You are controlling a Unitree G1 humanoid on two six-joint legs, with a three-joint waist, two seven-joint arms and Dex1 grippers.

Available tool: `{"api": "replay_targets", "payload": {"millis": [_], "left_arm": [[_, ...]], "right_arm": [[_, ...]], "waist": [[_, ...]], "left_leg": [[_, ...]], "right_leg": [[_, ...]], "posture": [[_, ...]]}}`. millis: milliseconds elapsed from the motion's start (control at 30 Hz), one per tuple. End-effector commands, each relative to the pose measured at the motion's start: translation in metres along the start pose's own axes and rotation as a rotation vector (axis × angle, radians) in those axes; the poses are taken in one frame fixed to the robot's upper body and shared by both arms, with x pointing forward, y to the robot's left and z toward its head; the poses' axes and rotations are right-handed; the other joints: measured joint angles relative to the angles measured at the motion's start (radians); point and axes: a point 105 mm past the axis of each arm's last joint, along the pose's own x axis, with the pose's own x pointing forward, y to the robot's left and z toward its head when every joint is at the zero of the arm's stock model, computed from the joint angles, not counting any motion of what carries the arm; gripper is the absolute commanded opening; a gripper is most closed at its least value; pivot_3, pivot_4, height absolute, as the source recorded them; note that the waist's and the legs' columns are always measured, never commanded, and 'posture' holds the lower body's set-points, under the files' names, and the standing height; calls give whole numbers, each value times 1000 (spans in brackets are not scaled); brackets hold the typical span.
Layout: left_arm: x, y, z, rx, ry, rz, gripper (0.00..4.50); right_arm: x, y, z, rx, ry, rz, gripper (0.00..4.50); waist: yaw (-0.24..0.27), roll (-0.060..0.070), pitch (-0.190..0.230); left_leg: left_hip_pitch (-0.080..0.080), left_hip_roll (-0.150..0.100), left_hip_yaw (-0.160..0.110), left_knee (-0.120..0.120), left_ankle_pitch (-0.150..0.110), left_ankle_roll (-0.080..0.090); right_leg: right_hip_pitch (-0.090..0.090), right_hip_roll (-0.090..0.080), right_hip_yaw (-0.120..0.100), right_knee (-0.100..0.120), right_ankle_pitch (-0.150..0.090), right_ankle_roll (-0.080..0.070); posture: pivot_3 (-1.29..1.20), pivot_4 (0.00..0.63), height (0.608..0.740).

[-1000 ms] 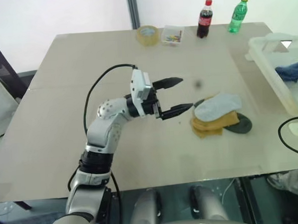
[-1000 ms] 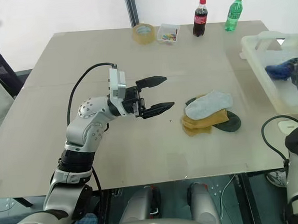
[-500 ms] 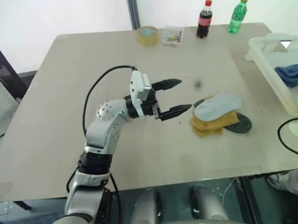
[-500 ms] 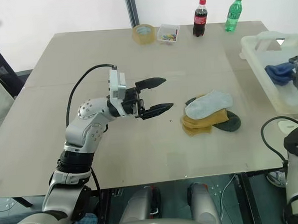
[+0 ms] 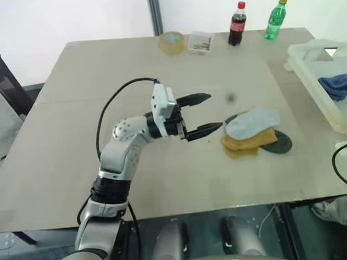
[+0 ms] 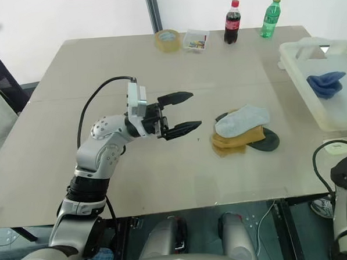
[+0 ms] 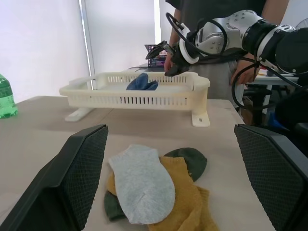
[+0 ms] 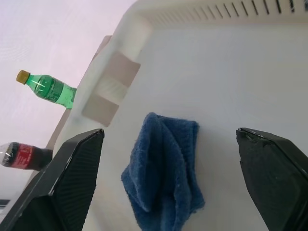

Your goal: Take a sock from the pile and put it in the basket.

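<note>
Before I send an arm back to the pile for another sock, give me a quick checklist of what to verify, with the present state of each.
1. Royal-blue fuzzy sock lies inside the cream-white plastic basket: ok.
2. Right pincer open and free of the sock: ok; the right wrist view shows both fingers spread wide with the sock lying loose between them.
3. Right pincer clear of the basket rim: cannot tell; in the left wrist view it hangs by the far wall.
4. Left pincer open and empty: ok.
5. Pile within easy reach of the left pincer: ok, probably; it sits just beyond the fingertips.
6. Pale grey sock on top, uncovered: ok.
</note>
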Motion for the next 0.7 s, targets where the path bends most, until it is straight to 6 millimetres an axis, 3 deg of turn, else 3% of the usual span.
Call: {"api": "replay_targets", "payload": {"millis": [33, 67, 167, 333, 400, 500, 600, 633, 700], "left_arm": [[-6, -4, 3, 26, 8, 5, 4500], [-7, -5, 1, 21, 14, 10, 4500], [-16, -10, -5, -6, 38, 36, 4500], [-39, -25, -19, -62, 97, 117, 4500], [-52, -35, -28, -105, 128, 173, 4500], [-71, -48, -46, -205, 198, 276, 4500], [-86, -70, -62, -300, 277, 306, 4500], [-91, -76, -66, -319, 309, 314, 4500], [-96, -82, -71, -336, 340, 331, 4500]], "right_arm": [[-16, 22, 20, -137, -101, 81, 4478], [-17, 23, 20, -153, -115, 88, 4478], [-36, 54, 9, -185, -108, 324, 4478], [-72, 72, -46, -430, -40, 551, 4478], [-104, 64, -93, -491, 176, 734, 4478], [-140, 38, -140, -579, 412, 837, 4478], [-157, 2, -170, -648, 575, 826, 4478], [-159, -8, -174, -679, 584, 827, 4478], [-157, -25, -177, -761, 573, 802, 4478]], "waist": [[-2, 1, 0], [-3, 1, 0], [-3, 1, 0], [0, 1, -1], [5, 1, -1], [9, 1, -1], [6, -1, -1], [4, -1, -1], [3, -1, -1]], "left_leg": [[0, 0, -1, 0, 0, 0], [1, 0, -2, 0, 0, 0], [1, 0, -2, 0, 0, 0], [1, 2, -3, 0, 0, 0], [0, 2, -5, 0, 0, 0], [-1, 4, -7, 0, 0, 1], [9, 2, -6, 3, -2, 4], [17, 4, -6, 2, -3, 4], [18, 4, -6, 2, -3, 4]], "right_leg": [[0, 0, 1, 0, 0, 0], [0, 0, 1, 1, 0, 0], [0, 0, 1, 1, 0, 0], [0, 2, 1, 1, 0, 0], [0, 2, -1, 1, 0, 0], [1, -1, -3, 0, 0, 0], [11, -2, -2, -1, -3, -3], [19, -2, -3, -4, -5, -2], [20, -2, -3, -5, -6, 0]], "posture": [[0, 150, 740], [0, 150, 740], [0, 150, 740], [0, 150, 740], [0, 150, 740], [0, 150, 740], [0, 150, 740], [0, 150, 740], [0, 150, 740]]}}
